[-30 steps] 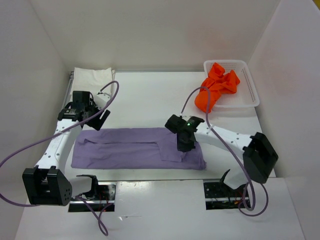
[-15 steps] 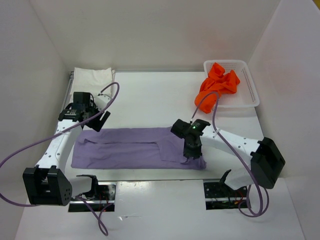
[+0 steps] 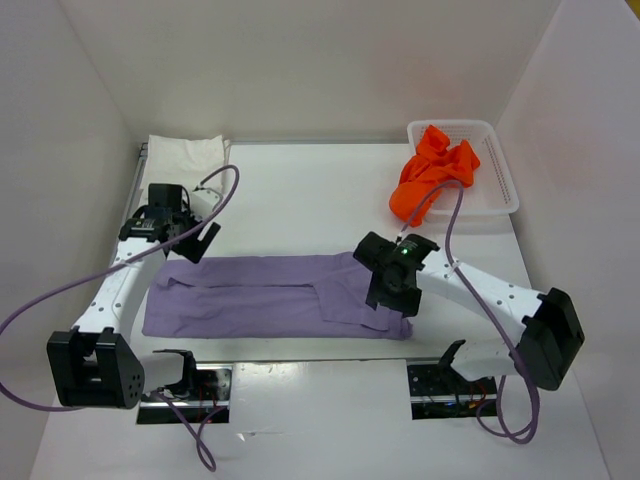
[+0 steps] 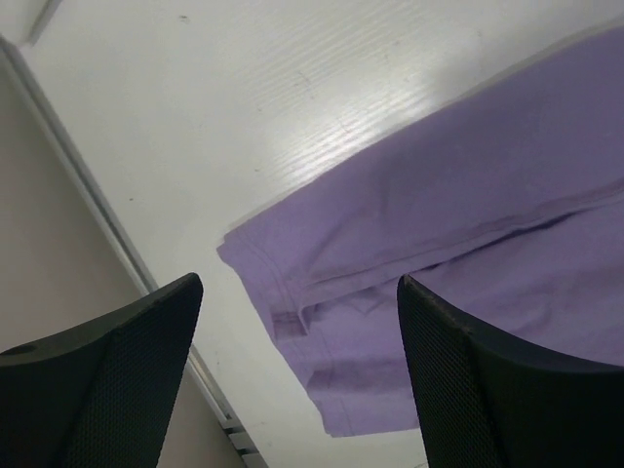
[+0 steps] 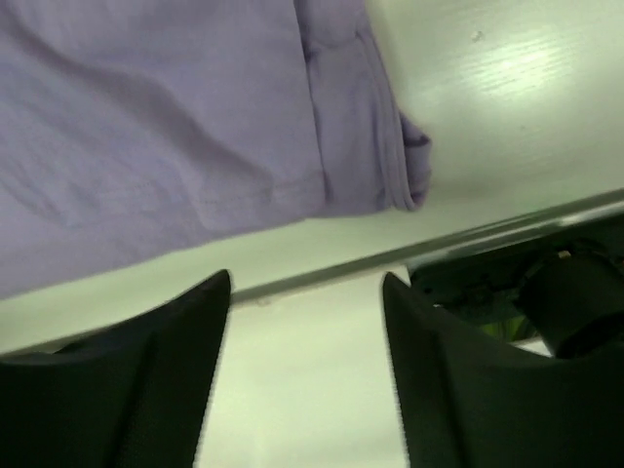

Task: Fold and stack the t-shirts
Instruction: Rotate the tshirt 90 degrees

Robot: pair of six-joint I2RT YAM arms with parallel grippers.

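Purple t-shirt (image 3: 260, 297) lying flat on table (image 3: 300, 190). Left claw (image 3: 195, 243) hovering wide open over its left end, gripping nothing. Right claw (image 3: 392, 300) gaping empty above right end.

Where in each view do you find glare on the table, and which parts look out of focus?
Left wrist: glare streaks the table beside the purple t-shirt; the near jaws are soft. Right wrist: glare on the table at upper right; jaws blurred, dark. Top external: even light, everything sharp.

bright even overhead light, soft shadows; glare on table (image 4: 322, 127) in both wrist views; near fingers (image 5: 127, 390) blurred.
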